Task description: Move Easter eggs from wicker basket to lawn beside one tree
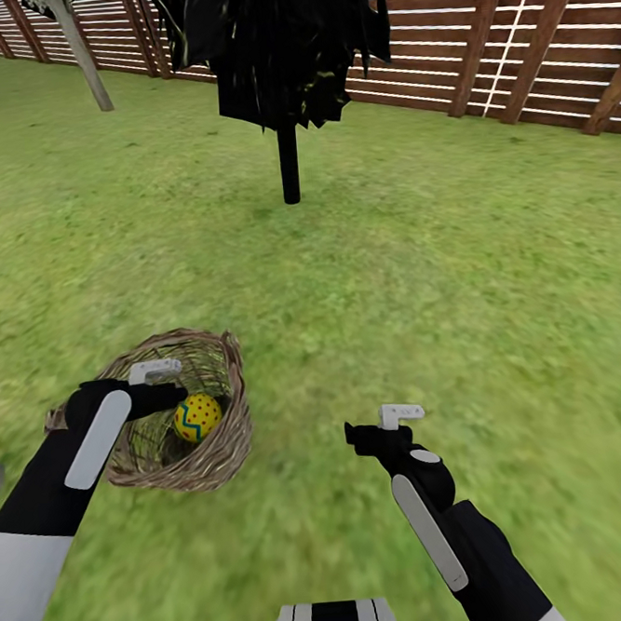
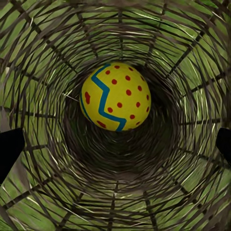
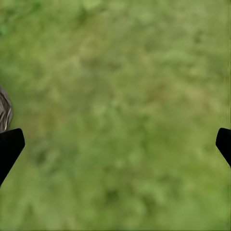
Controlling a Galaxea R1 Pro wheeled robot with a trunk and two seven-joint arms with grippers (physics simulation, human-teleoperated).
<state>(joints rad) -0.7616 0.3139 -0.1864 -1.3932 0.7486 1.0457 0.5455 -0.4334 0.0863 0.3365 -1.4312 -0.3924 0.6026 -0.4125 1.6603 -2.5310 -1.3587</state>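
The wicker basket (image 1: 218, 439) lies tilted on the lawn (image 1: 420, 274) at the lower left, its mouth turned toward my left arm. One yellow Easter egg (image 1: 197, 416) with a blue zigzag and red dots rests deep inside it. In the left wrist view this egg (image 2: 115, 96) sits ahead, ringed by the basket wall (image 2: 43, 67). My left gripper (image 1: 172, 396) is at the basket mouth, open (image 2: 115, 149), short of the egg. My right gripper (image 1: 358, 435) hovers open over bare grass (image 3: 115, 144), right of the basket.
A black-trunked tree (image 1: 288, 163) with near-black foliage stands ahead in the middle. A pale grey tree trunk (image 1: 85, 57) rises at the far left. A brown slatted fence (image 1: 476, 45) closes the back. Open grass lies between.
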